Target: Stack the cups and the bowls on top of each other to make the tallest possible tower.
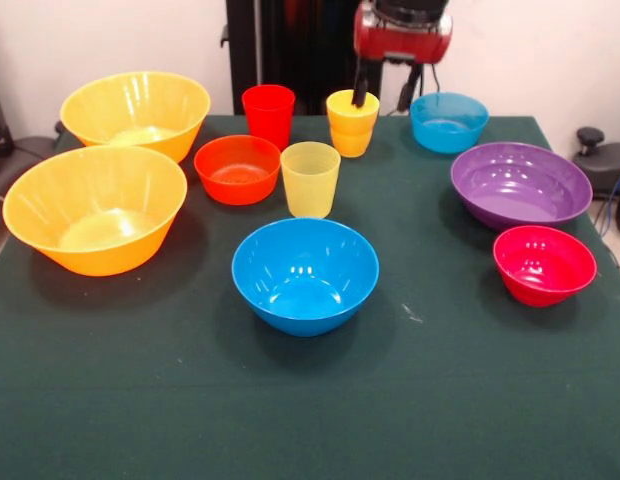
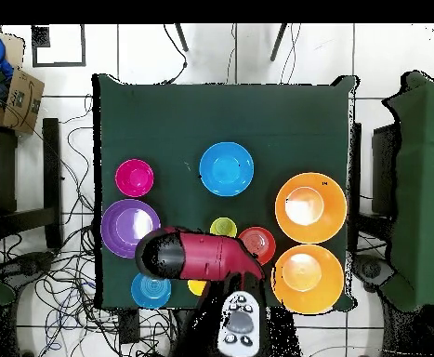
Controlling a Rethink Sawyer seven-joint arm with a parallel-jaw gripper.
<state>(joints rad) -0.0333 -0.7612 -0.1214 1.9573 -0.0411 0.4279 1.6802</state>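
At the far edge of the table (image 1: pixel 140 420), the pincer (image 1: pixel 386 96) hangs spread, one finger above the mouth of the stacked orange-yellow cups (image 1: pixel 352 124) and the other outside the rim on the right. The cups stand upright, mouths up, long axis vertical, directly below the pincer, but the open pincer is moving on, not closing on that right-hand wall. No tower exists yet: the blue bowl (image 1: pixel 305 275) sits near centre, the purple bowl (image 1: pixel 520 184) to the right, well apart. The red cup (image 1: pixel 268 113) and pale yellow cup (image 1: pixel 310 178) stand just left, also upright.
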